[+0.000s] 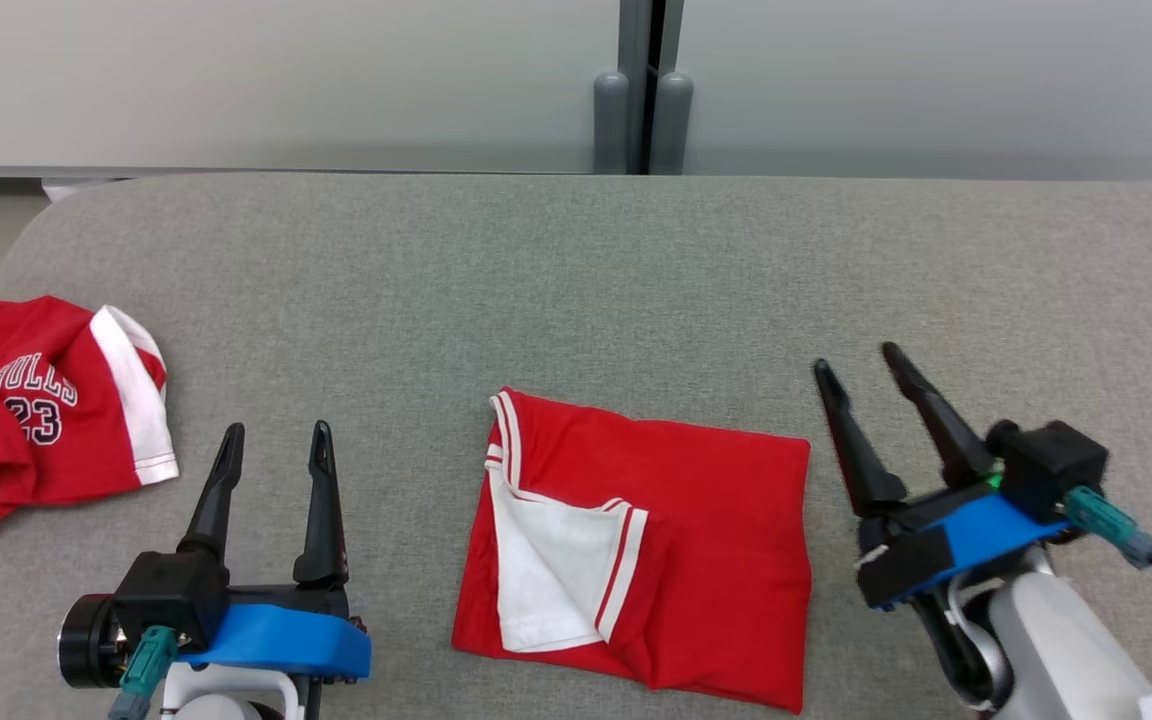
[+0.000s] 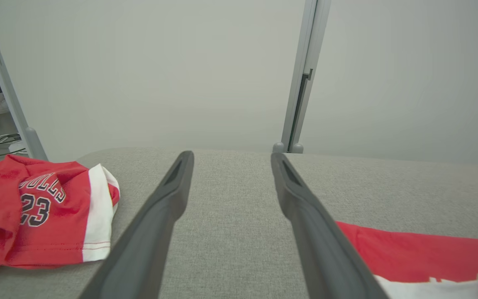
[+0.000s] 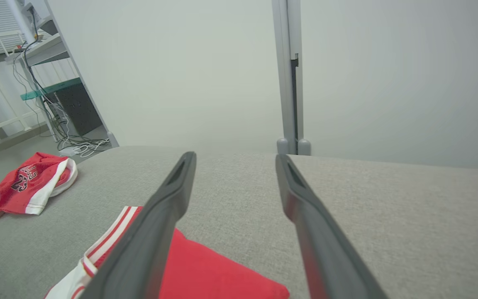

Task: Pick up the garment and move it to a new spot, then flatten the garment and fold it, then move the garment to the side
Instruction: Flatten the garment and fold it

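Note:
A red garment with white trim (image 1: 656, 545) lies folded into a rough rectangle on the grey table (image 1: 576, 280), near the front edge and between both arms. Its edge shows in the left wrist view (image 2: 421, 257) and in the right wrist view (image 3: 206, 270). My left gripper (image 1: 276, 435) hovers open to the left of it, holding nothing. To the garment's right, my right gripper (image 1: 856, 360) stands open and empty, tilted leftward. Neither gripper touches the cloth.
A second red jersey (image 1: 36, 410) marked "BULLS 23" lies crumpled at the table's left edge, also seen as a jersey (image 2: 44, 216) and jersey (image 3: 31, 185) from the wrists. Grey partition panels with a post (image 1: 641, 90) stand behind the table.

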Robot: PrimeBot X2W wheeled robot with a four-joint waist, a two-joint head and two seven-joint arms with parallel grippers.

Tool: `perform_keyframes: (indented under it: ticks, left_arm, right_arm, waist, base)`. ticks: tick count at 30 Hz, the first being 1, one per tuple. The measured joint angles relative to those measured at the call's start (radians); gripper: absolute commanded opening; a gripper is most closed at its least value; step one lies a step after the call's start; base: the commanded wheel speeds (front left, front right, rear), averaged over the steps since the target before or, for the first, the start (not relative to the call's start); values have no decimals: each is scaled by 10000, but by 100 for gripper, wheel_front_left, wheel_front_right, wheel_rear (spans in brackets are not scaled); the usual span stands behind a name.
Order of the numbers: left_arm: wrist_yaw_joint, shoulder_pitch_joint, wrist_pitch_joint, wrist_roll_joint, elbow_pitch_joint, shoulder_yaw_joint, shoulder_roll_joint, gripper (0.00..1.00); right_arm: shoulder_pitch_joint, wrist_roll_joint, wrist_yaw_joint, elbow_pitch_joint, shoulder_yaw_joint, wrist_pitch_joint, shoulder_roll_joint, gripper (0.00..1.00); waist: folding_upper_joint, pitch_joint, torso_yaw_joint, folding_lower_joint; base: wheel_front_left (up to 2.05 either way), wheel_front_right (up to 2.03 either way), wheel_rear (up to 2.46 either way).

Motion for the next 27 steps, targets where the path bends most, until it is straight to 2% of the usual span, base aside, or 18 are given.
perform_keyframes:
  ticks: [7,13,19,27]
  left_arm:
    - [40,264,50,12,-2,-13,198,100]
    - [102,637,215,8,-15,-50,364,100]
    - [190,908,318,-8,-92,-92,437,100]
    - [267,994,447,-25,-198,-138,516,100]
  right_arm:
    - [1999,-1018,0,-1580,-2276,713,-234,100]
    - [3601,-1588,0,-3139,-3394,1528,215,100]
    - [4413,-1833,0,-4219,-3639,2121,614,100]
    - [4573,-1885,0,-4742,-3747,2452,731,100]
  waist:
    - [0,-260,-463,0]
    - [0,-507,-814,-1]
    - [-1,-707,-970,-1]
    - [-1,-789,-942,0]
  base:
    - [0,0,0]
    - [0,0,0]
    - [0,0,0]
    - [0,0,0]
